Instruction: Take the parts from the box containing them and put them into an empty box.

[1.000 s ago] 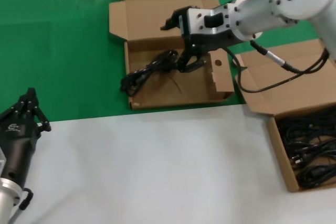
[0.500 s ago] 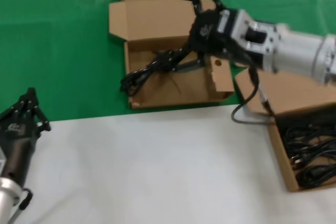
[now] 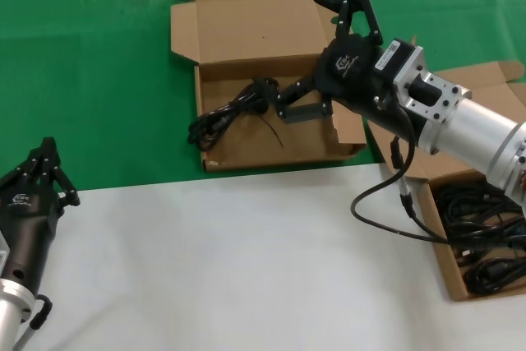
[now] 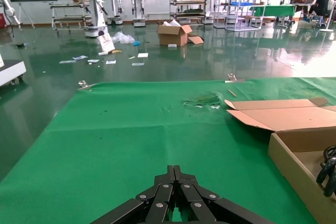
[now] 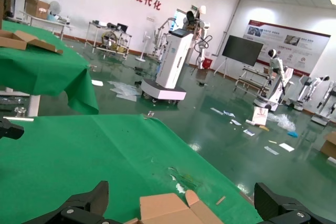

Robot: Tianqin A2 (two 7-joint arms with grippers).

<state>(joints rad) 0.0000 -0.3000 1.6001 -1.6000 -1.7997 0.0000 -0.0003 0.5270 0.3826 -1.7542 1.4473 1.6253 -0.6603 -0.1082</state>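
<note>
Cable (image 3: 234, 111) lies in the holed box (image 3: 271, 150) on the green surface (image 3: 90, 80), its plug end draped over that box's left wall; more cables (image 3: 485, 236) fill the right box (image 3: 440, 244). Head view: right tool (image 3: 316, 51) spread wide above the holed box, gripping nothing; left tool (image 3: 45, 172) pinched together at lower left, idle. Left wrist view: fingers (image 4: 176, 192) meet. Right wrist view: fingers (image 5: 79, 208) wide apart.

Silver arms, black linkage jaws
</note>
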